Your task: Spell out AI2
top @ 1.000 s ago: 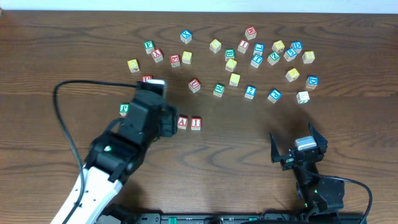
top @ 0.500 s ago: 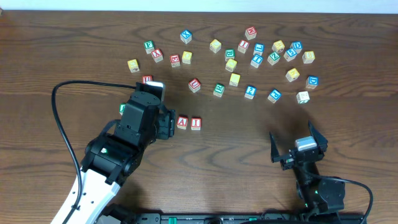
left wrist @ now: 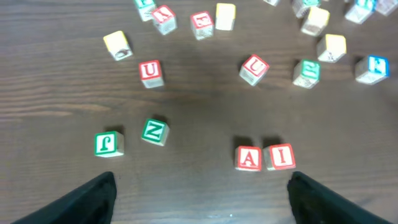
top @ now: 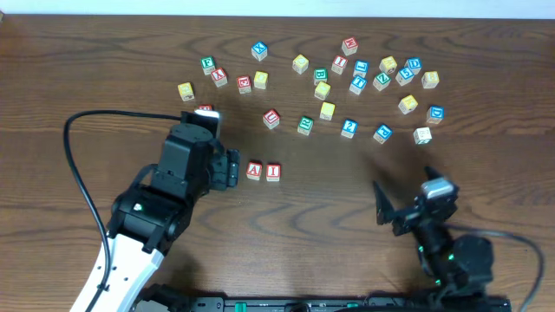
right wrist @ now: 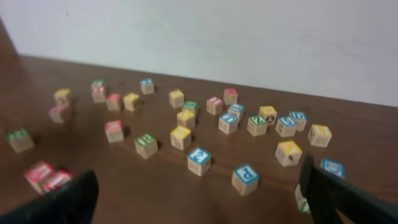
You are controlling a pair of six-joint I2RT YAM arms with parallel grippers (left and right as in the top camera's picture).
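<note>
You have two of the three letters set. The red A cube (top: pixel 253 171) and the red I cube (top: pixel 273 171) sit side by side just left of centre in the overhead view, reading A then I. The blue 2 cube (top: pixel 349 127) is not yet with them; it lies up and to the right, just below and right of a yellow cube (top: pixel 327 110). Your left gripper (left wrist: pixel 200 186) hangs beside the A, fingers spread, empty. The right gripper (right wrist: pixel 199 193), at the lower right, is wide apart too and holds nothing. It looks better placed to fetch the 2, which belongs right of the I.
</note>
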